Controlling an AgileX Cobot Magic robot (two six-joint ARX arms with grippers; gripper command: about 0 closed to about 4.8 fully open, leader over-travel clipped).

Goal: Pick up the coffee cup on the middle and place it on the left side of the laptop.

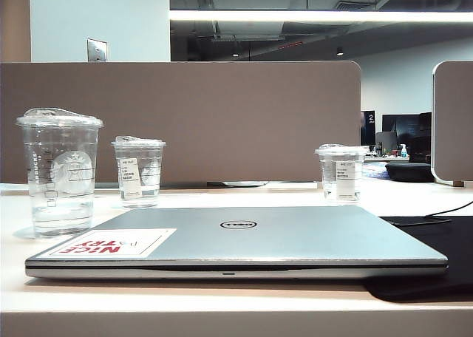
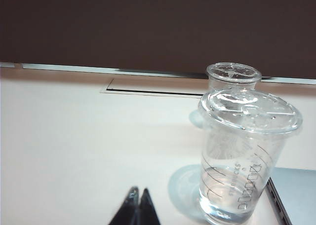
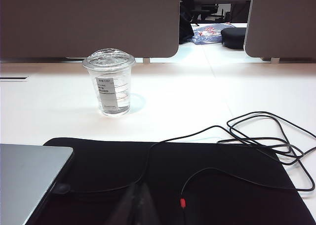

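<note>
Exterior view: coffee cup [image 1: 59, 173] is standing upright just off the left corner of the laptop [image 1: 244, 242], apart from it, a little water in it. Left gripper [image 2: 138, 205] is hovering above the table beside the cup, fingers pressed together, holding nothing. It will need opening wide before closing on the cup's wall below the lid, kept level. Bare table [image 2: 74, 136] is lying open left of the cup; a shorter cup [image 2: 233, 76] is standing close behind it. Right gripper [image 3: 139, 203], also closed and empty, is hanging over the black mat [image 3: 197, 180] right of the laptop.
</note>
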